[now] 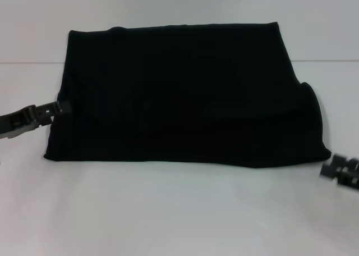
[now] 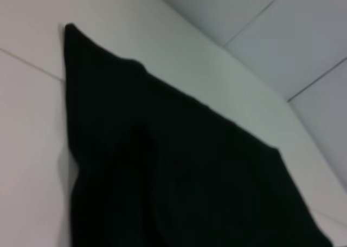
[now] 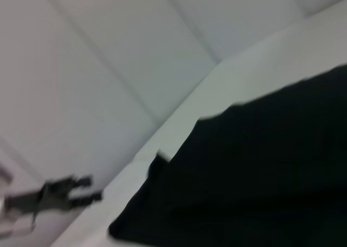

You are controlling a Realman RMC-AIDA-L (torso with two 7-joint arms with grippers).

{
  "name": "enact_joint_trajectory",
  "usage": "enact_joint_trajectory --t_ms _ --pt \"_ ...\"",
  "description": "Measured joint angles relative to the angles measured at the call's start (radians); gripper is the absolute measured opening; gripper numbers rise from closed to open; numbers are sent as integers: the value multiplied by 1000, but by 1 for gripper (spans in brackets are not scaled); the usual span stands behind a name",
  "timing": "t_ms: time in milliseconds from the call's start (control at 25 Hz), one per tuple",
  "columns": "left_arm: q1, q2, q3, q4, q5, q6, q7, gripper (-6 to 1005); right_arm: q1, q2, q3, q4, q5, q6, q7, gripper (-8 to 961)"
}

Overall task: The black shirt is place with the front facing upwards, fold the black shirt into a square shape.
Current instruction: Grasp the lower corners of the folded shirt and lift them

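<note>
The black shirt (image 1: 185,93) lies folded on the white counter (image 1: 168,211), taking up the middle of the head view as a wide, roughly rectangular dark block with no lettering or neck label showing. Its far edge runs nearly straight, its near edge lies flat along the counter, and on the robot's right side a folded layer bulges outward in a rounded lobe, so that side is less tidy than the left one. A faint curved ridge crosses the lower half of the cloth where one layer sits on another. The left gripper (image 1: 60,108) reaches in low from the left edge of the head view, its tips right at the shirt's left edge, either touching the cloth or just beside it; it is spread, not pressed together or pinching the fabric. The right gripper (image 1: 341,170) sits blurred at the right edge of the head view, near the shirt's near right corner but apart from it, and its state cannot be told. The left wrist view shows the shirt (image 2: 179,176) spreading away to a pointed corner on the counter (image 2: 27,149). The right wrist view shows the shirt (image 3: 260,171) with the left gripper (image 3: 89,188) farther off beyond its corner.
</note>
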Motion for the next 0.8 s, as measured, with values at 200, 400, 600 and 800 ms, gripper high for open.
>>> enact_joint_trajectory --t_ms 200,400,600,800 --pt "-30 14 0 11 107 11 -5 846 15 21 -12 -1 -83 -22 -64 945" --pt "-37 11 9 -4 153 -22 1 845 18 27 -14 -1 -93 -24 -69 945" --pt "-23 7 10 -32 161 -77 3 845 21 30 -15 -1 -93 -24 -71 945" --pt "-16 3 10 -49 162 -112 20 845 22 30 -14 -1 -92 -25 -70 944"
